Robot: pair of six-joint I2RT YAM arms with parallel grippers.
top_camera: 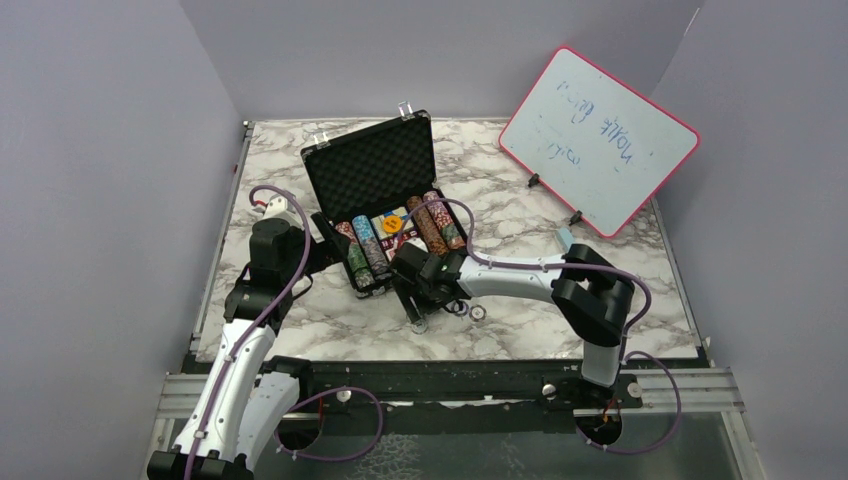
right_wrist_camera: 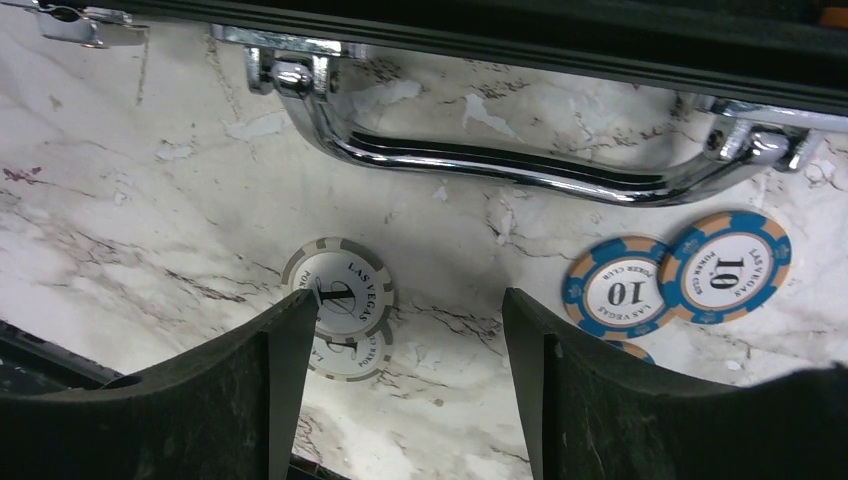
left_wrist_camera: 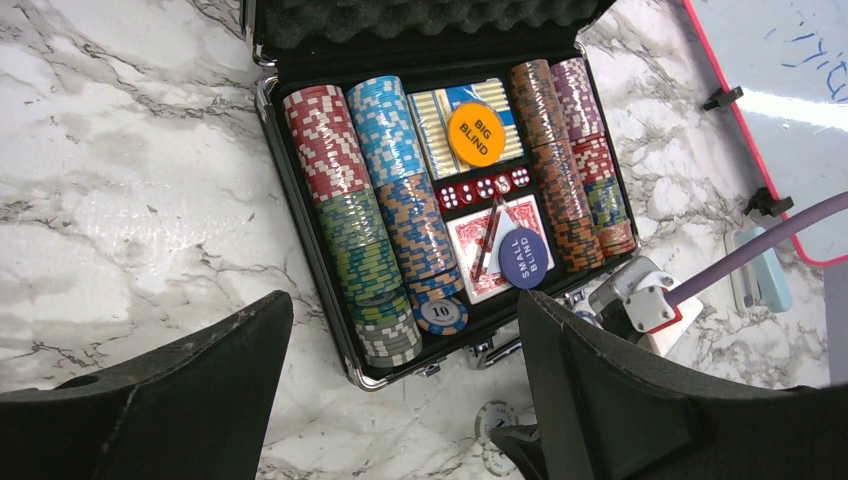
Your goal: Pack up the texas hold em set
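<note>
Spread right fingers (right_wrist_camera: 640, 400) hang above two overlapping white poker chips (right_wrist_camera: 338, 293) lying on the desk (right_wrist_camera: 130, 220) beside the silver handle (right_wrist_camera: 500, 165) of the open briefcase (top_camera: 370, 165), so straddle the top chip and close low; left fingers (left_wrist_camera: 150, 400) are spread too.

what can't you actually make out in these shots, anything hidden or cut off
Right wrist view: a third blue chip shows only as a sliver behind a finger of the right pincer.
Right wrist view: the lower white chip lies under another chip and the other finger, so it is partly hidden.
Top view: the whiteboard writing is too small to read; the left wrist view cuts the board off at its edge.
</note>
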